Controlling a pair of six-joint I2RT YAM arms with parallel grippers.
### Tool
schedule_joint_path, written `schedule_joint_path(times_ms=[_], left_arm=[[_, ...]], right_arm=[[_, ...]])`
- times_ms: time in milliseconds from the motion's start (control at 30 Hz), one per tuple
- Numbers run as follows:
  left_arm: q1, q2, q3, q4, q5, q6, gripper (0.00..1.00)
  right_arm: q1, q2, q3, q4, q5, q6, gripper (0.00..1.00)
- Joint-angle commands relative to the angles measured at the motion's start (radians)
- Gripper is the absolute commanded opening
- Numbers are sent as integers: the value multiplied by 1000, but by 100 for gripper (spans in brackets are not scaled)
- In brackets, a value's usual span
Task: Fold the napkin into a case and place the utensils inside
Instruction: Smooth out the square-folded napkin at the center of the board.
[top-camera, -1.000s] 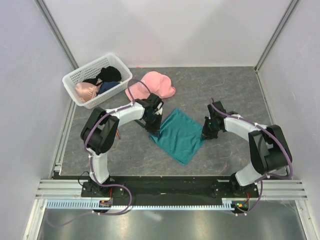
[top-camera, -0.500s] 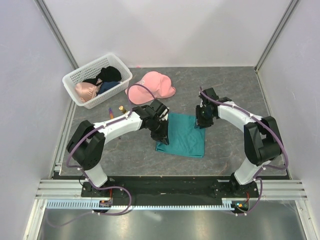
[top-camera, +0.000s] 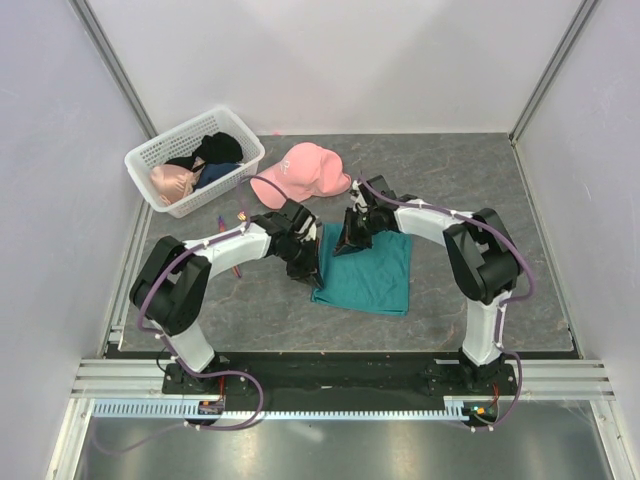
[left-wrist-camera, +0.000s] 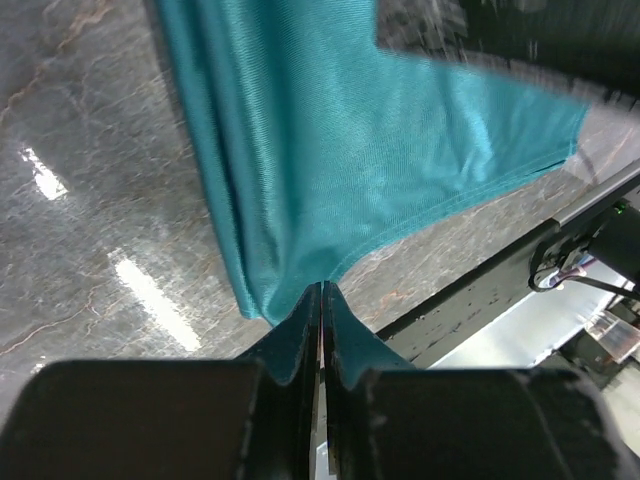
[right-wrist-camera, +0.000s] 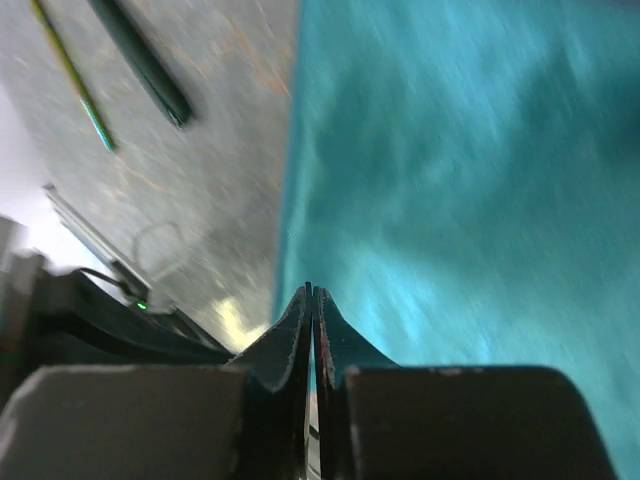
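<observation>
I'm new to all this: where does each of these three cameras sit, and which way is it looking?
Top external: fixed above and behind the arms, looking down on the table; both whole arms show.
Left wrist: rides the left arm, looking along the left gripper, shut and empty just above the napkin edge.
Right wrist: rides the right arm, looking past the right gripper, also shut and empty, above the napkin.
Shared: both wrist views show the same teal napkin.

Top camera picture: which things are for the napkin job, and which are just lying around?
For the job: teal napkin, fork, thin purple-and-orange utensil, left tool and right tool, both shut and empty above the napkin.

Just lying about: pink baseball cap, white basket with clothes.
</observation>
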Motion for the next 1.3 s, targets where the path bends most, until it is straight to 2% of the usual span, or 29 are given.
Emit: schedule_joint_path(times_ms=[0,400,733,800,900,933,967,1133,1267], left_arm=[[24,1,-36,58,60,22,7],[48,39,-76,66,58,62,7],[51,35,-123,61,6,118,7],[51,15,-125,60,12,126,8],[51,-22,-117,53,41,134,12],[51,-49,-102,43,66,128,17],[51,-62,-94,40,68,126,18],[51,-46,-62,18,103,125,25],[51,-20,-91,20,82,129,27]], right_arm=[[10,81,92,140,-99,106,4],[11,214,172,212,-116,161,2],[2,313,272,185,-120,154,2],[4,291,287,156,-117,132,6],[-6,207,301,70,-94,115,18],[-19,66,249,24,-44,106,34],[-24,29,234,4,-28,103,38],[-62,-199,47,-185,56,92,48],[-90,-393,-134,-271,146,117,49]])
